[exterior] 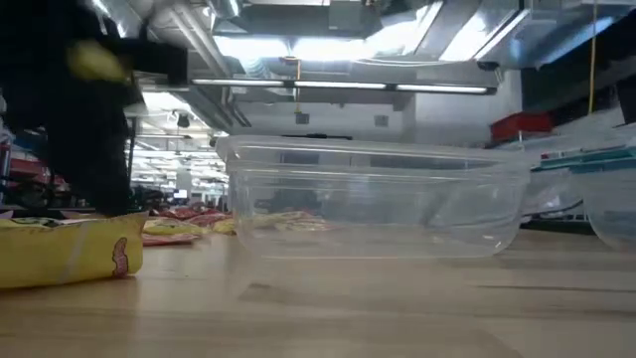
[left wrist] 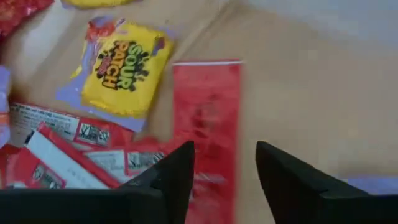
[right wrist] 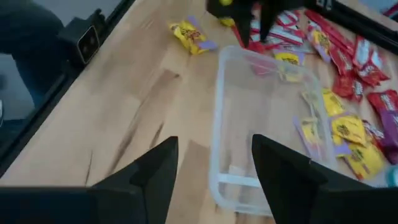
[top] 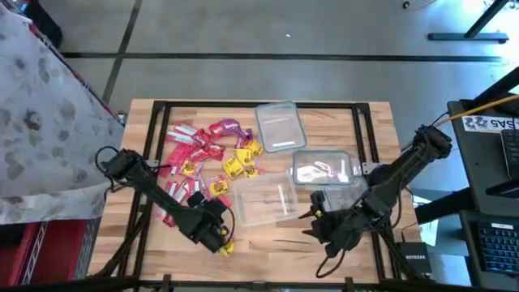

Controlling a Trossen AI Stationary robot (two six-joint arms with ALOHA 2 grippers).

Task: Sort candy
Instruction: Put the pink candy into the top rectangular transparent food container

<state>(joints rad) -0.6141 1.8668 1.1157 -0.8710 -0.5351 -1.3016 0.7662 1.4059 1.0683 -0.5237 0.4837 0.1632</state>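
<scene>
The candy [top: 207, 158] lies in a loose pile of red, yellow and purple packets on the wooden table's left half. My left gripper [top: 217, 237] is open at the pile's near edge. In the left wrist view its fingers [left wrist: 225, 168] stand over a long red packet [left wrist: 208, 118] lying flat beside a yellow packet [left wrist: 121, 68]; no touch shows. My right gripper [top: 312, 221] is open at the near right corner of an empty clear tub [top: 263, 199]. That corner [right wrist: 227, 180] lies ahead of the right gripper [right wrist: 214, 165], apart from its fingers.
Three more clear tubs stand right of the pile: one at the far side [top: 280, 126], one [top: 324, 169] with something red and white inside, and one partly under my right arm. A single yellow packet [top: 225, 247] lies by the left gripper near the front edge. Bare wood lies along the near side.
</scene>
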